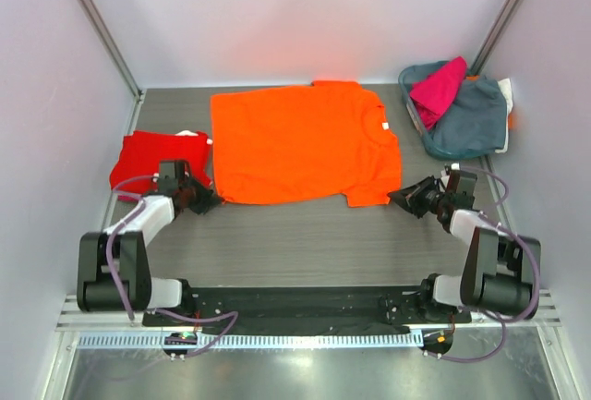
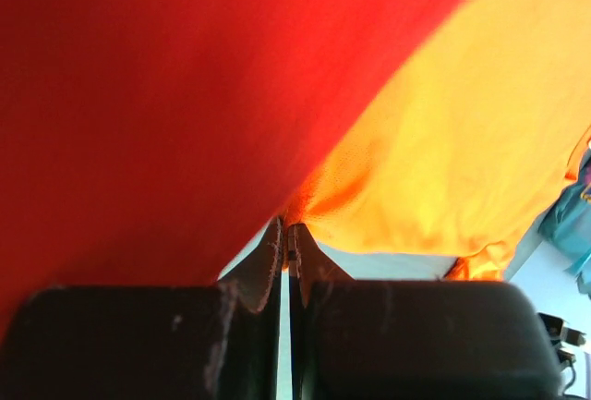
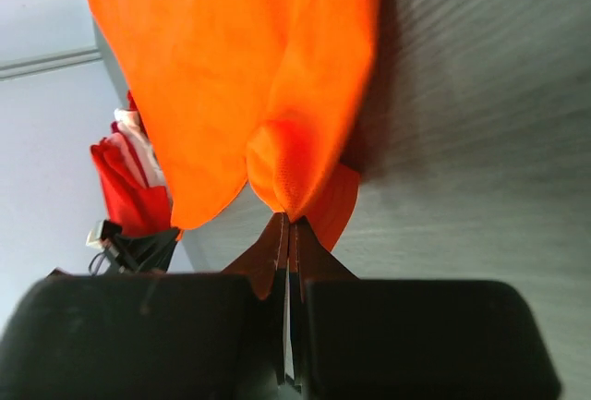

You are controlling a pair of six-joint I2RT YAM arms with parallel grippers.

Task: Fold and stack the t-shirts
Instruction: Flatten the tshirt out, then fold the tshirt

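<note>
The bright orange t-shirt (image 1: 305, 141) lies spread flat mid-table, collar toward the right. My left gripper (image 1: 205, 201) is shut on its near-left corner, and in the left wrist view the jaws (image 2: 286, 232) pinch a peak of orange cloth (image 2: 462, 141) that fills only the upper right of the frame. My right gripper (image 1: 399, 197) is shut on the near-right sleeve corner; its jaws (image 3: 291, 222) hold a bunched fold of the orange t-shirt (image 3: 231, 67). The red t-shirt (image 1: 157, 155) (image 3: 125, 192) lies folded at the left. The magenta t-shirt (image 1: 439, 86) lies crumpled at the back right.
A basket (image 1: 417, 115) at the back right holds a grey-blue garment (image 1: 471, 114) under the magenta shirt. White walls with metal posts close in the table at the left, back and right. Bare grey tabletop (image 1: 314, 238) runs between the orange shirt and the arm bases.
</note>
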